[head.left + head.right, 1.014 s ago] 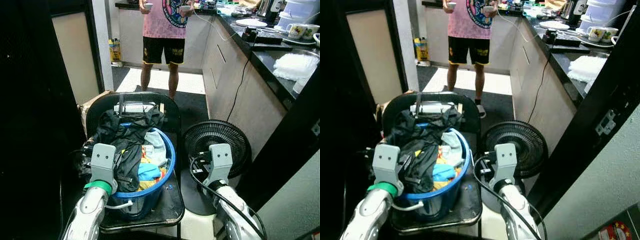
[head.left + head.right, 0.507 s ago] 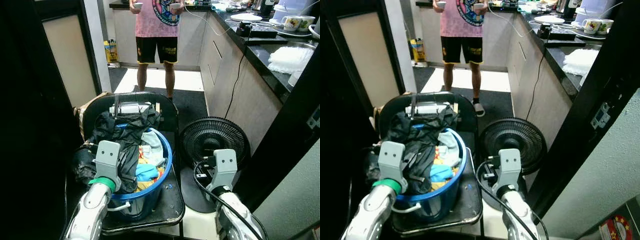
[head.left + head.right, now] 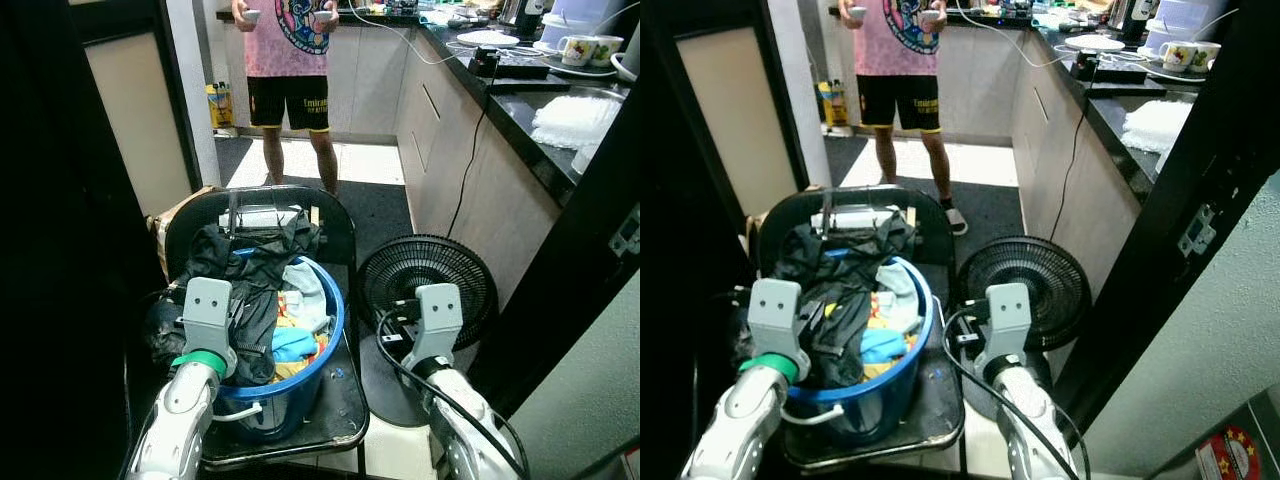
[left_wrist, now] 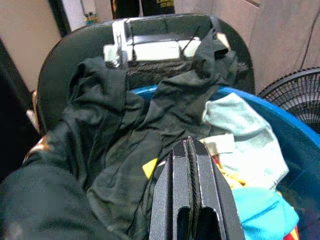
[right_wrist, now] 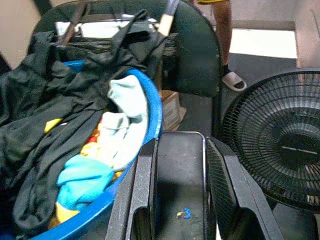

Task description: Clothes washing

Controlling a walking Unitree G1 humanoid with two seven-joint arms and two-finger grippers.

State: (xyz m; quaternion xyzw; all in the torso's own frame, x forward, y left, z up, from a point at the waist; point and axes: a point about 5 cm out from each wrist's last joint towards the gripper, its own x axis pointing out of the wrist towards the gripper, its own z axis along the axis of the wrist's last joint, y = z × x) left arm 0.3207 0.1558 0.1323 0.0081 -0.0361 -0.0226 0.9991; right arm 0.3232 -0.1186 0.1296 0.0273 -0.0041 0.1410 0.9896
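Nothing's out yet, I judge: the round blue plastic laundry basket (image 3: 318, 345) sits full just ahead of my left gripper (image 4: 191, 200), fingers pressed together; right gripper (image 5: 181, 200) fingers spread.

blue basket (image 3: 335, 330), black garment (image 3: 245, 275), pink shirt (image 3: 280, 40)

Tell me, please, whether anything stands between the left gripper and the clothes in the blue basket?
Nothing visible does. The left gripper, jaws shut, points straight at the black garment heaped over the blue basket on the chair.
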